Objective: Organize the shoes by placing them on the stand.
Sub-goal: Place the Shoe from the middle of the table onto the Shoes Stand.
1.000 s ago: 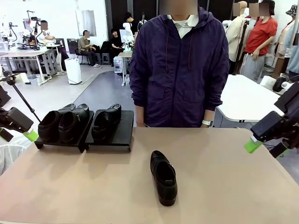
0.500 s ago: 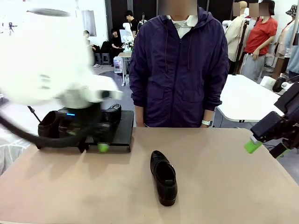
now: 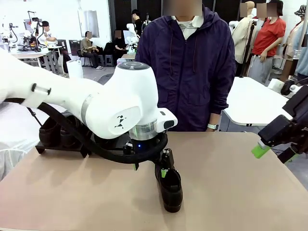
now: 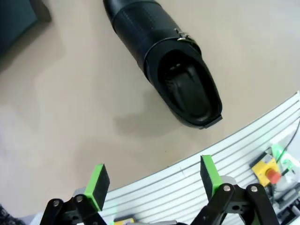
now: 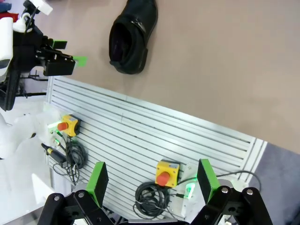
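On the tan table [image 3: 231, 187], near its middle, one of the shoes [image 3: 169, 184] is lying by itself, toe pointing away from our side in the front view. We are seeing it as plain black leather with a dull shine, low-cut, with a rounded toe; our left wrist view is showing its open mouth, the dark insole and a small metal buckle [image 4: 183, 36] at the side of the strap.

Our left arm [image 3: 96, 103] is reaching across the middle and is blocking most of the stand [image 3: 57, 147] and the other shoes [image 3: 50, 134] on it; we are making out only dark shapes there. Our left gripper [image 3: 164, 169] is hanging just above the lone shoe, its jaws spread wide with nothing between them, as the left wrist view [image 4: 154, 180] is showing. Our right gripper [image 5: 152, 180] is waiting off the table's right edge, likewise spread and empty.

A person in a purple jacket [image 3: 185, 67] is standing at the far side.

The right wrist view is giving us the slatted table border and two yellow boxes with red buttons [image 5: 165, 174].
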Controlling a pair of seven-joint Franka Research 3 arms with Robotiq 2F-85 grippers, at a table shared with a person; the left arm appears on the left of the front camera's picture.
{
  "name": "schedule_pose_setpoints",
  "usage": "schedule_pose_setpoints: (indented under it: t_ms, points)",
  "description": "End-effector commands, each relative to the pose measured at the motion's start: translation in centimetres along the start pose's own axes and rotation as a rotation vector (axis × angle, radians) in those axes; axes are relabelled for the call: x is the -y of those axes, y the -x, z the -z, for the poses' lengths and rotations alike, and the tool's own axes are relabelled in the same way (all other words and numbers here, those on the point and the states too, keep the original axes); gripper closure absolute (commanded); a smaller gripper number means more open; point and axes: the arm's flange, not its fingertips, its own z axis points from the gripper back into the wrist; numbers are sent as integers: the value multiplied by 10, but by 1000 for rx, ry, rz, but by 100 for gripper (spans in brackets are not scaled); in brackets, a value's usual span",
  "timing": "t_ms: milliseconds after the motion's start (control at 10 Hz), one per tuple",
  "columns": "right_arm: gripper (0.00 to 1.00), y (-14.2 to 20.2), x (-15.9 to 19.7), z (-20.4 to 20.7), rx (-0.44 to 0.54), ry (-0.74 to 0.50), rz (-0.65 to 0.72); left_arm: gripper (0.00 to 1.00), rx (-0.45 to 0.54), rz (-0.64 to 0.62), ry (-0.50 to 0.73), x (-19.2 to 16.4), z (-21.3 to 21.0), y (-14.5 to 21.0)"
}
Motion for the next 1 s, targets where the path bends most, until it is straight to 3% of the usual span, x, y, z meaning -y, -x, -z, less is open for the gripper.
schedule_pose_setpoints:
  t_ms: [0, 300, 500, 900]
  points:
    - [0, 0, 1, -1, 0, -29, -3, 0, 11, 24, -86, -7, -22, 9]
    - [0, 0, 1, -1, 0, -29, -3, 0, 2, 21, -45, -4, -12, 4]
    - [0, 0, 1, -1, 0, -29, -3, 0, 11, -317, -60, -1, 28, -19]
    - [0, 0, 1, -1, 0, -29, -3, 0, 6, -510, -74, 7, 56, -27]
